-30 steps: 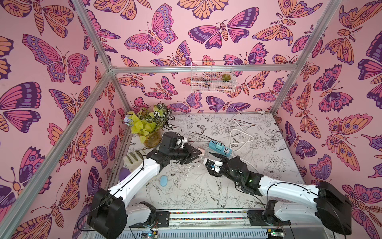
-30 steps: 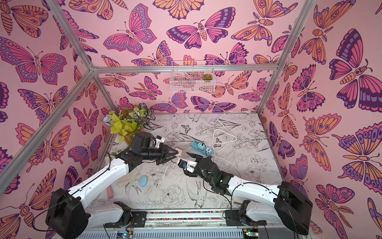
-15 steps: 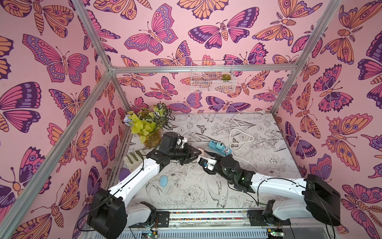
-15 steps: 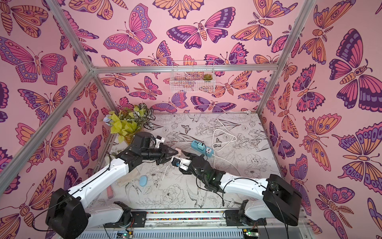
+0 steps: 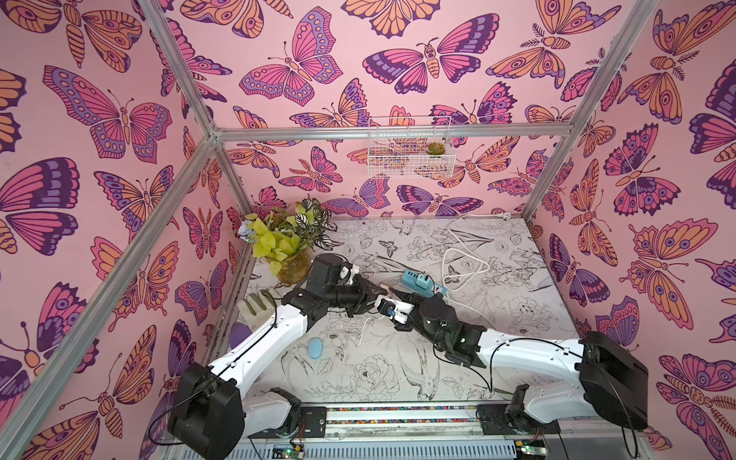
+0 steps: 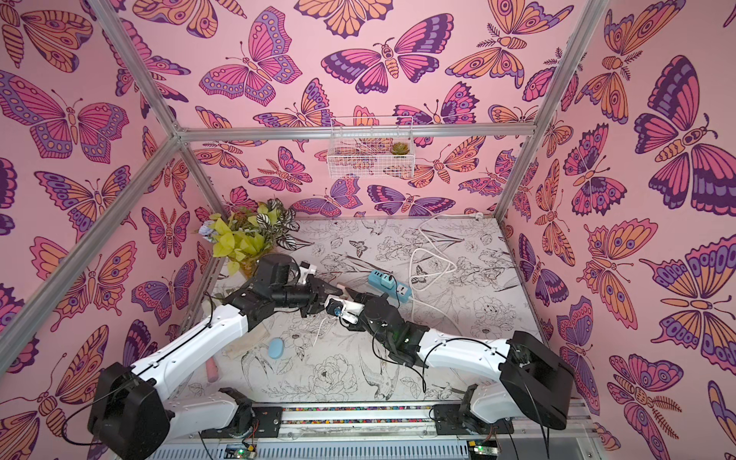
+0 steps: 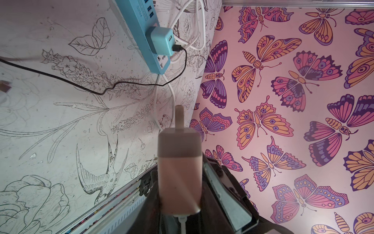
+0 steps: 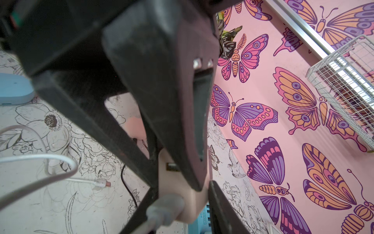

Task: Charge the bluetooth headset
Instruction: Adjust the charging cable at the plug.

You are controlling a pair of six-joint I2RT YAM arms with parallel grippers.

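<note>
Charger plug: pink, raised off surface [image 5: 398,370], near blue power strip [image 5: 422,280]. Left gripper [image 5: 373,296] clamped on its body. Right gripper [image 8: 180,200] opposite, jaws flanking one end; whether they grip it, cannot tell.

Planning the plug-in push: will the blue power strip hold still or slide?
Likely slides: the power strip lies flat on the mat. Its white cord lies in slack loops, so probably little restraint. Looks rigid and low, unlikely to tip.
</note>
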